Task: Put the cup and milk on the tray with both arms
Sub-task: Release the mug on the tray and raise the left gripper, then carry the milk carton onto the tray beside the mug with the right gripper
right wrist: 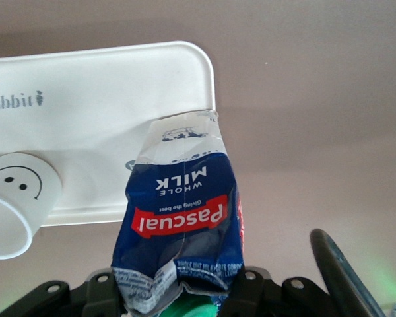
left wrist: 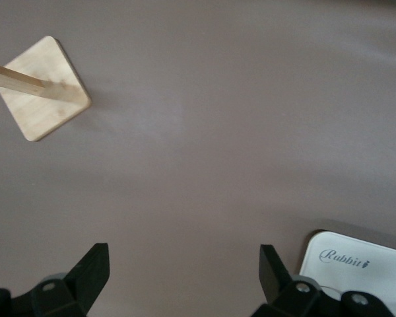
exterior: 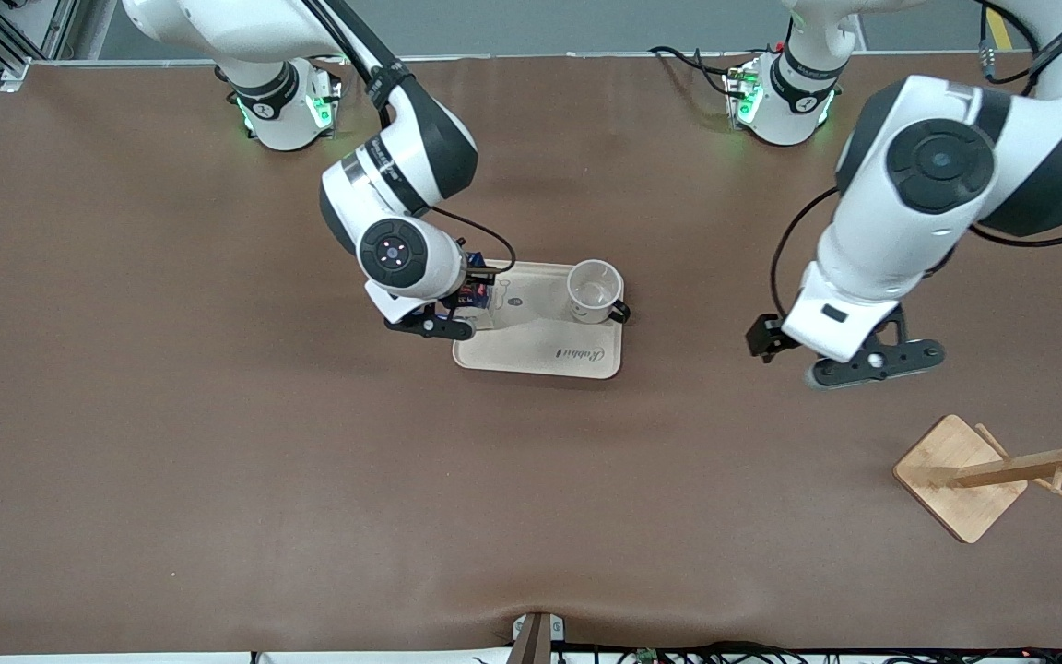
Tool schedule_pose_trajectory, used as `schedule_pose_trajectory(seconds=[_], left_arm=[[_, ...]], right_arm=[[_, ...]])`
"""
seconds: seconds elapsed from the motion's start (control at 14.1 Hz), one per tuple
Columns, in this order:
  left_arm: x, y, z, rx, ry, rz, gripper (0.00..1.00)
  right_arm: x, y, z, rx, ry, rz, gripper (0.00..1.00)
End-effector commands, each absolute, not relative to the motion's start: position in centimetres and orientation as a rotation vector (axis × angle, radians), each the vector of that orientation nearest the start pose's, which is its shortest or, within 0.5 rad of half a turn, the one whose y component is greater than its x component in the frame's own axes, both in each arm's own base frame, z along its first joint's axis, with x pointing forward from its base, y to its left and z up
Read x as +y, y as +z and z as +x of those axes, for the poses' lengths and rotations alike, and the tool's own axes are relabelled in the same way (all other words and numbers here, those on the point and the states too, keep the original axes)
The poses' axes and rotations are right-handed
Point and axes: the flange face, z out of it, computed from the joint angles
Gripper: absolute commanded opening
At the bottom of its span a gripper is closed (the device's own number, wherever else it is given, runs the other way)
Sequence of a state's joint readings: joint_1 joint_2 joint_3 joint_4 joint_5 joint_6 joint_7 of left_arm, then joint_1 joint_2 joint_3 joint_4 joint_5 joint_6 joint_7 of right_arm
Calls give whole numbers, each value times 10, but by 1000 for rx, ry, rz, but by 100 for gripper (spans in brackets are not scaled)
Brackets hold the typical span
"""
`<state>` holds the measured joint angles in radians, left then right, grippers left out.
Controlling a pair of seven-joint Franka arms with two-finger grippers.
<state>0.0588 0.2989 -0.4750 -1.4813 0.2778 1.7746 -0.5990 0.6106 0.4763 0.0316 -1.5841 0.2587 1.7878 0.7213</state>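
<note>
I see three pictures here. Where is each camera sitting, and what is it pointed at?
Front view: a high camera across the table, looking down on both white arms, the cream rectangular tray, the white smiley mug and the wooden rack.
Left wrist view: on the left arm's wrist, looking down past the open left gripper at brown table.
Right wrist view: on the right arm's wrist, looking along the right gripper, shut on the blue and white milk carton.
Shared: both wrist views show the tray's "Rabbit" script.

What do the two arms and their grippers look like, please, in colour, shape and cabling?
Both arms are white, rounded shells with black joints and round black caps. The right gripper and left gripper are black. Thin black cables loop beside each wrist, and both bases glow green.
</note>
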Motion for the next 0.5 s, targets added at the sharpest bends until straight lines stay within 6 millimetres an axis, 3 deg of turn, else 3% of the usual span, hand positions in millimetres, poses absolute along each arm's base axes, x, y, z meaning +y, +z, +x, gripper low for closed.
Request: schedule_pose_trajectory(seconds=[0.0, 0.28, 0.36, 0.43], left_arm=[[-178, 551, 606, -213, -147, -3038, 100], [-104, 584, 601, -160, -97, -3053, 100], [-85, 600, 601, -146, -119, -3056, 100], [-77, 611, 601, -129, -118, -3068, 100]], right_arm=[[419, 336, 499, 328, 593, -2994, 0], [422, 330, 497, 324, 600, -2996, 0], [427, 328, 494, 310, 596, -3002, 16], [427, 329, 494, 310, 594, -3002, 45]])
